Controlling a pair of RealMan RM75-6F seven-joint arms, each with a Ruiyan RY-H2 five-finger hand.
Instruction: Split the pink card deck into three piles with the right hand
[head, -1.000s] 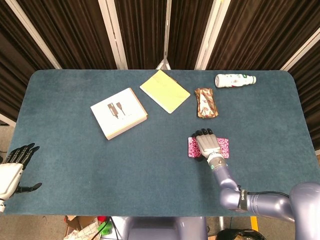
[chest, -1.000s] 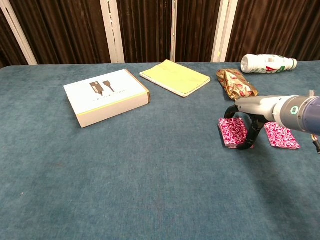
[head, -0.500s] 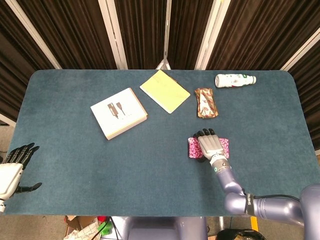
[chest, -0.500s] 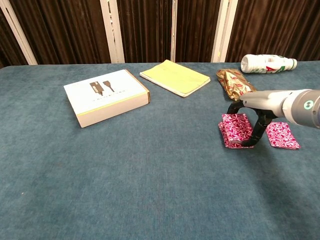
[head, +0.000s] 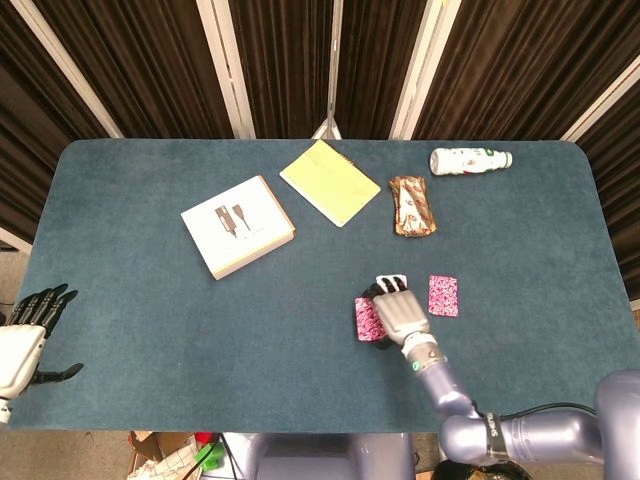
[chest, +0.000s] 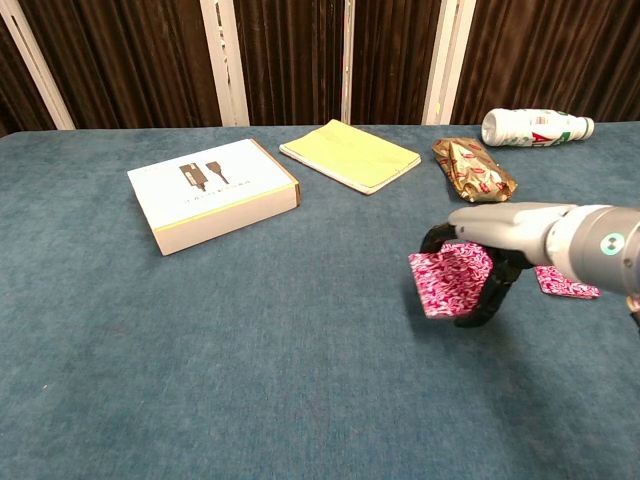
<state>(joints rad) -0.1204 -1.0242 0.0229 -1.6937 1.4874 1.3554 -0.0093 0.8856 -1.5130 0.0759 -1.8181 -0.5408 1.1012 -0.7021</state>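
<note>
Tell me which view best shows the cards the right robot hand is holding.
The chest view: the held cards face the camera, lifted off the table in the right robot hand. The head view shows only part of them beside the robot hand.

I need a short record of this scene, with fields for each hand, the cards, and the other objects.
right hand: grips a stack of pink cards, lifted off the table
left hand: at the table's left edge, holds nothing, fingers apart
piles on table: two pink piles, one partly hidden by the right hand, one to its right
other objects: white box, yellow notepad, snack packet, bottle
</note>
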